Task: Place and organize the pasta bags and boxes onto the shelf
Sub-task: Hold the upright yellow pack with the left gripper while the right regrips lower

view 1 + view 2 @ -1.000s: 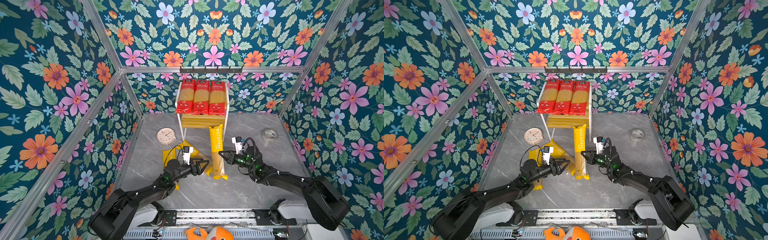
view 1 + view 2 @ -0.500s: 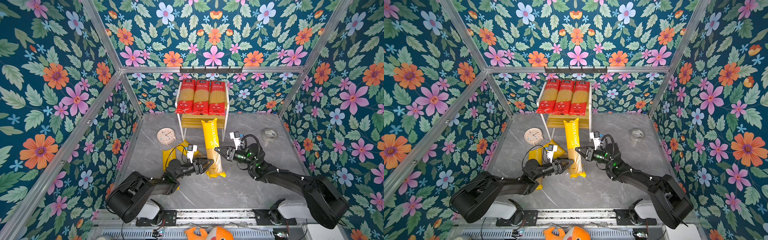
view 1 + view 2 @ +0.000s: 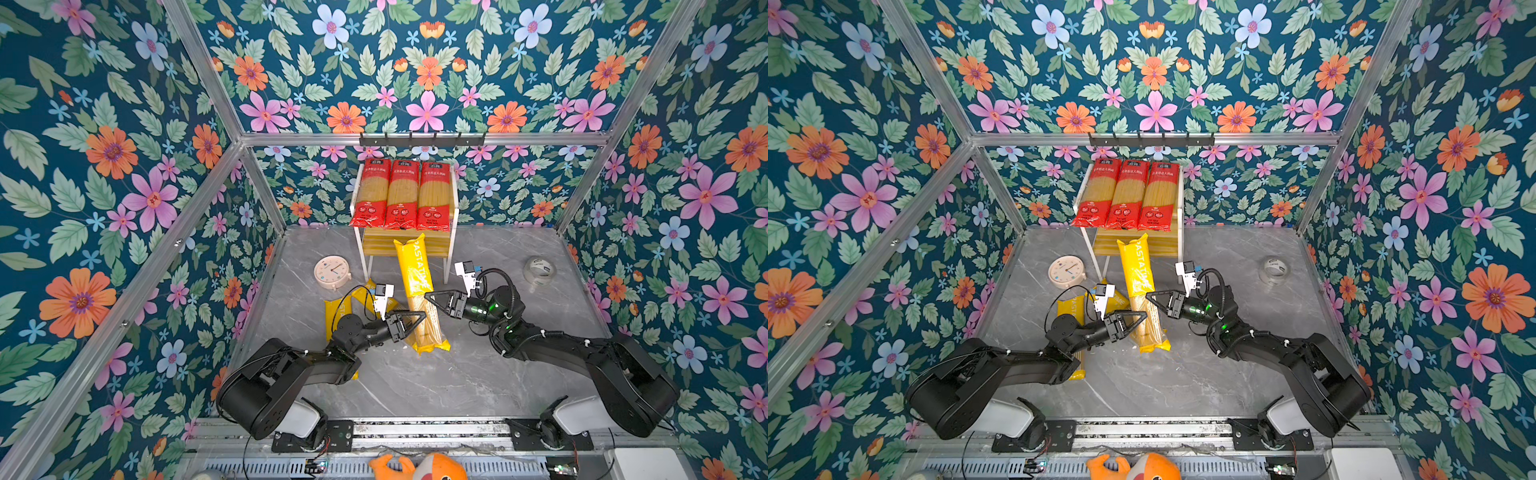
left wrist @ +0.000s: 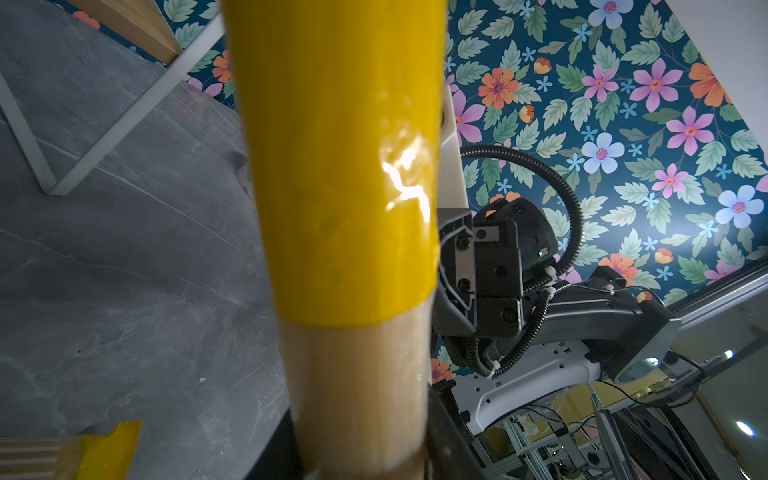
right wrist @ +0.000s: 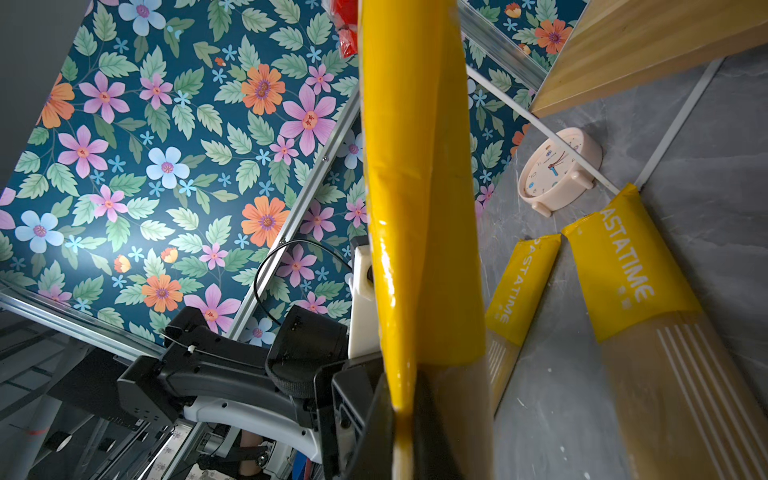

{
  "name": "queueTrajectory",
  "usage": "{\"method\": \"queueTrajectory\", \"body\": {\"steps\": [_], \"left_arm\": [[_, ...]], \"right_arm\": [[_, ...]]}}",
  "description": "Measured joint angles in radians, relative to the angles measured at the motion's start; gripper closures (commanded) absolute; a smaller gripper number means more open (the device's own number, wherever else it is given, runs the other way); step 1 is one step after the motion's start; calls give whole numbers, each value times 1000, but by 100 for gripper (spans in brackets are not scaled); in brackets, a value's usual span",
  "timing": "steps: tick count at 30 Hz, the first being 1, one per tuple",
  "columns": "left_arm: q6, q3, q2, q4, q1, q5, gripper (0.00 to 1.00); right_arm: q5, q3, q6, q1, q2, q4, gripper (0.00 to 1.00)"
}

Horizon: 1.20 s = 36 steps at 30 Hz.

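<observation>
My right gripper holds one yellow PASTATIME packet [image 3: 413, 270] [image 3: 1136, 266] off the table, its far end against the front of the shelf's lower board [image 3: 432, 245]. My left gripper [image 3: 415, 321] [image 3: 1139, 318] [image 4: 361, 449] is closing on the packet's clear lower half [image 4: 357, 374]. My right gripper [image 3: 430, 297] [image 3: 1152, 299] [image 5: 403, 399] is shut on the packet's side seam [image 5: 395, 249]. Three red-ended packets [image 3: 401, 193] [image 3: 1127, 195] lie side by side on the shelf's top tier. Two more yellow packets [image 3: 338, 307] [image 5: 631, 266] lie on the table, left of the held one.
A pink clock [image 3: 331, 272] stands left of the shelf's white leg [image 3: 365, 262]. A tape roll [image 3: 539, 270] sits at the far right. A black hook rail [image 3: 419, 139] runs above the shelf. An orange plush toy [image 3: 415, 467] lies below the front rail.
The yellow packet has risen further and swung left, its far end now at the shelf. My left gripper came in from the left and is closing on it.
</observation>
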Motion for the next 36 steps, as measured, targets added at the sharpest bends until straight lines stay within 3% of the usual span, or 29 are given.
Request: {"method": "queueTrajectory", "body": {"steps": [4,9,20,30,36], "left_arm": [[-17,0,5,0,0,-14,78],[-17,3,3,-16,-1,-11,84],[-10,29,-46,-136,-1,5,91],[13,63,-55,-258,56,-12,95],[-59,75,13,-243,85,-22,97]], "right_arm": [[23,2,23,-1,22,19,82],[58,-14,37,-2,7,22,59],[106,-74,-55,1,-162,-202,33],[175,-157,-163,-5,-338,-479,28],[164,-203,-168,-1,-396,-573,24]]}}
